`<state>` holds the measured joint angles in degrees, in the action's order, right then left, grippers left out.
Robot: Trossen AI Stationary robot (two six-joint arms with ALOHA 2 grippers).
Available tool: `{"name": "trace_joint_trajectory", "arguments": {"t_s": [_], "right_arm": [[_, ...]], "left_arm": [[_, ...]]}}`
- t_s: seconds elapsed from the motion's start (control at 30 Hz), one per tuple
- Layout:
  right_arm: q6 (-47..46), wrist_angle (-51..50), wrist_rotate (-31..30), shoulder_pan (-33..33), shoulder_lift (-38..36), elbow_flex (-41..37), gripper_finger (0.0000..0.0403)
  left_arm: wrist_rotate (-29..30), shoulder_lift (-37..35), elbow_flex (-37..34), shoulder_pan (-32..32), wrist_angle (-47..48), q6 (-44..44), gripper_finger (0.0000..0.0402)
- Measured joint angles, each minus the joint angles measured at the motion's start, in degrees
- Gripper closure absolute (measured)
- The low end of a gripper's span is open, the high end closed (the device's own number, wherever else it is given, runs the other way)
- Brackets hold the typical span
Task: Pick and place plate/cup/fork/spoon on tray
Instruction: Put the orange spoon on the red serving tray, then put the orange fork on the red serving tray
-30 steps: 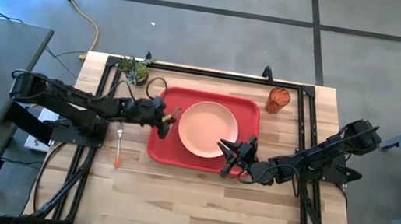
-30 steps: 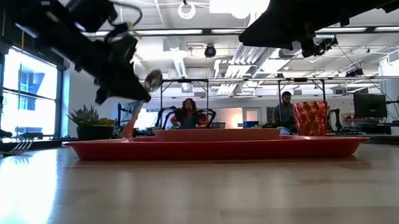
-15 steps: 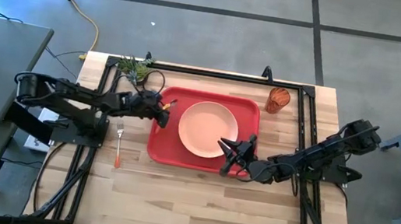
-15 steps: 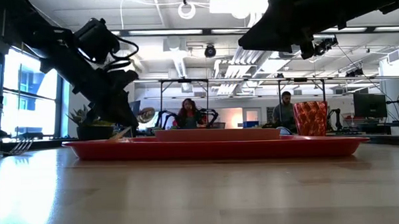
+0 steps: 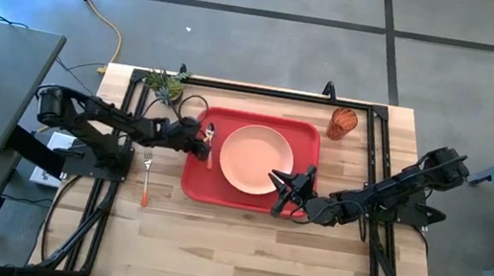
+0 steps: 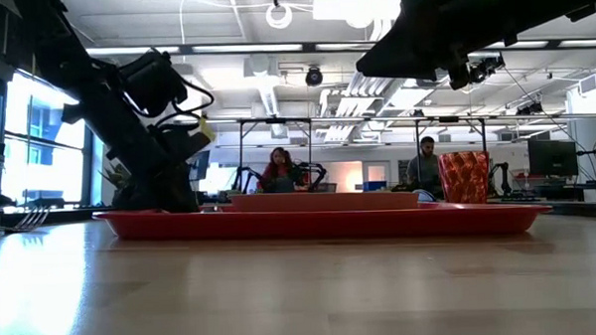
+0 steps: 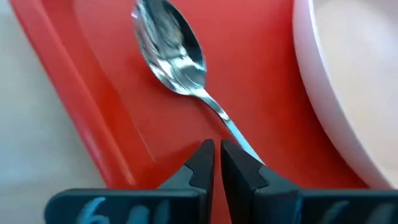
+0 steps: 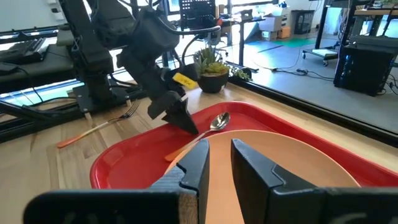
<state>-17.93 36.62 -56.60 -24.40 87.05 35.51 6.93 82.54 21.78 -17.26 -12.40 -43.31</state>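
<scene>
Step in hand: spoon placement being finished. Silver round-bowled spoon with thin orange handle (image 5: 210,145) lying flat on large glossy red rectangular plastic tray (image 5: 306,132), just beside round matte peach plate (image 5: 256,160) already seated there.

Left gripper (image 7: 216,163) being held low over handle, fingers nearly together, no clamp on it visible.

Right gripper (image 5: 280,193) waiting at tray's near edge, fingers slightly apart, nothing held.

Next, judged: orange-handled tined fork (image 5: 145,178) on wooden tabletop (image 5: 240,258), thin and flat, calling for low pinch. Translucent orange ribbed cup (image 5: 342,123) off tray.

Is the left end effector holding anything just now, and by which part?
Cannot be told: the left end effector sits at the spoon's handle, on the tray.
</scene>
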Motion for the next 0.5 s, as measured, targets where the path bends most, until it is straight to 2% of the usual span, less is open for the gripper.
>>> {"name": "trace_joint_trajectory", "arguments": {"t_s": [0.23,0.4,0.5], "right_arm": [[0.0,0.0,0.0,0.0,0.0,0.0,0.0343],[0.0,-0.2,0.1,-0.4,0.0,0.0,0.0343],[0.0,-0.4,0.1,-0.9,0.0,0.0,0.0343]], "left_arm": [[-2.2,-4.1,0.8,0.8,0.8,5.4,0.0383],[0.4,-13.9,1.2,2.0,4.1,11.6,0.0383],[4.2,-20.9,1.2,4.5,12.8,14.8,0.0383]]}}
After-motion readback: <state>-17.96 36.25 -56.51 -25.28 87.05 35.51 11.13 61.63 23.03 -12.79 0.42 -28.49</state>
